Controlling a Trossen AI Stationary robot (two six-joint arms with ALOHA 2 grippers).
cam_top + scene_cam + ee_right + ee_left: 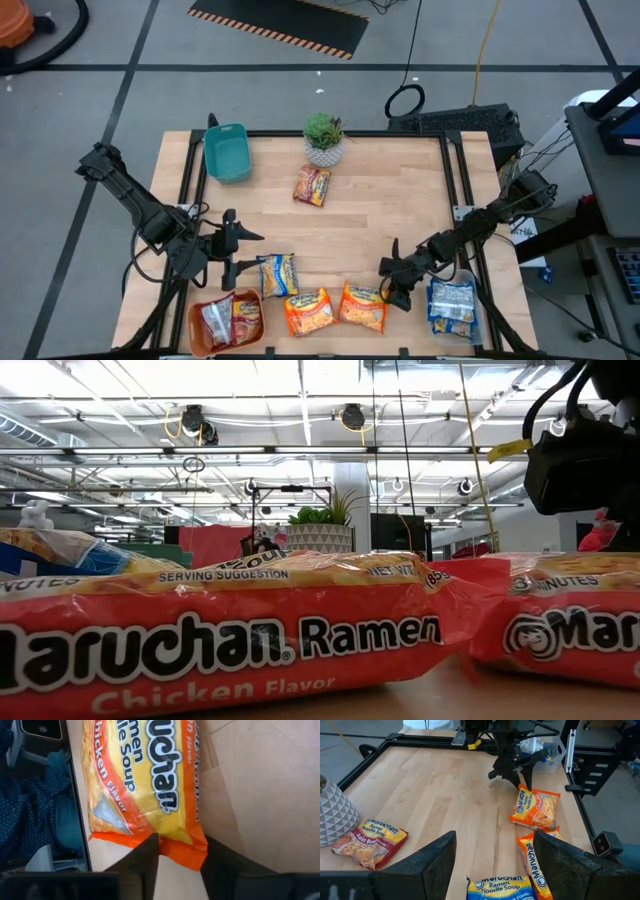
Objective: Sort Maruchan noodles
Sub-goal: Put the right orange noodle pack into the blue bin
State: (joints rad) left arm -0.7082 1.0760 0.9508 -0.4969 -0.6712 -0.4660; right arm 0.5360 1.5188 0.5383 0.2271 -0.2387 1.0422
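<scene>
Several Maruchan noodle packets lie flat on the wooden table [380,200]: a dark red one [313,185] by the plant, a blue-and-yellow one [277,272], and two orange ones [308,312] [363,305] at the near edge. My right gripper [392,283] slants down at the right-hand orange packet [145,785]. Its fingers are narrowly open, one on each side of a corner of the packet's end seam. My left gripper [245,250] hangs open above the table, just left of the blue-and-yellow packet [502,887]. My right gripper has the corner of the orange packet's end seam [182,851] between its two fingers [150,852]. I cannot tell whether they touch it. The fingers slant down from the table's right side. The packet lies flat on the table.
An orange bin [200,335] at the near left holds red packets. A clear bin [452,305] at the near right holds blue ones. A teal bin [228,152] and a potted plant [323,140] stand at the far side. A black frame [455,170] rims the table.
</scene>
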